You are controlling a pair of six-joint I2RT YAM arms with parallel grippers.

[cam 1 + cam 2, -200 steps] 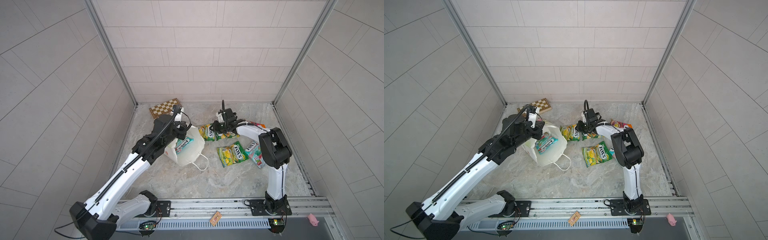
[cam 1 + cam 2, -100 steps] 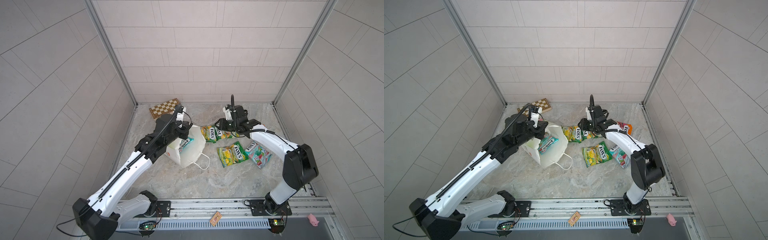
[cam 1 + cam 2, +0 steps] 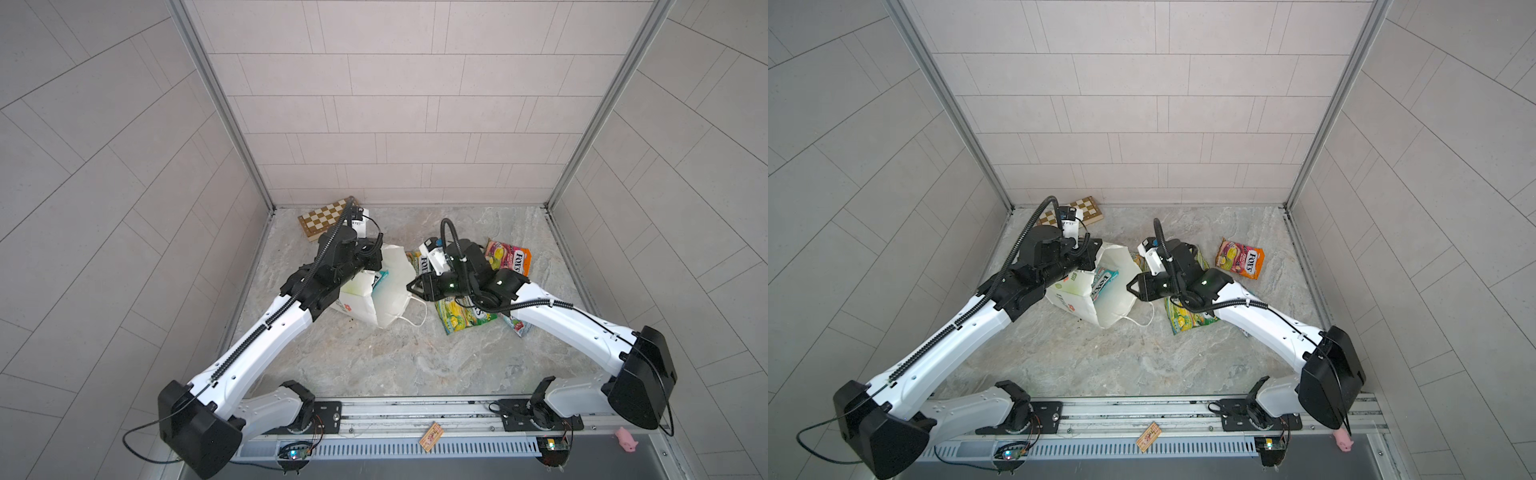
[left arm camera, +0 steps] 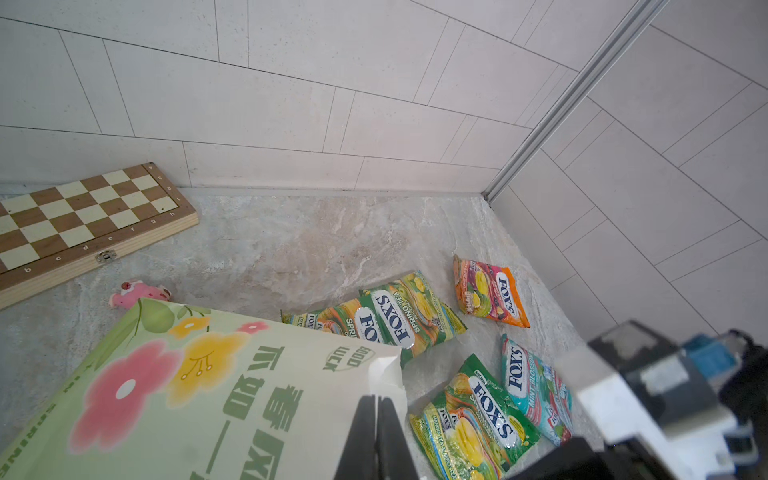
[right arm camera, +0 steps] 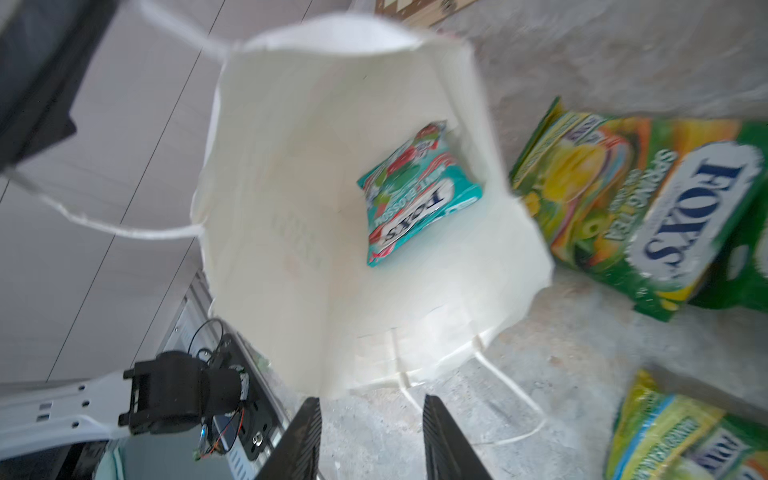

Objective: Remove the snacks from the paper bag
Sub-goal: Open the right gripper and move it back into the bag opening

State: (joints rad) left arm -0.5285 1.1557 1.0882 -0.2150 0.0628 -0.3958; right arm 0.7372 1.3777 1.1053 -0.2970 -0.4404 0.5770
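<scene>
Shows the paper bag (image 3: 1117,303) tipped over on the floor (image 3: 1100,361), mouth open toward the right gripper (image 5: 374,436). Pinches the bag's rim with the left gripper (image 4: 378,415), fingers pressed together on the paper. Holds the right gripper just outside the mouth, jaws apart and empty. Shows one teal packet (image 5: 415,195) lying inside the bag, and the other snacks (image 4: 395,316), green-yellow, teal and pink-orange, flat on the floor beside the bag, near the right arm.
</scene>
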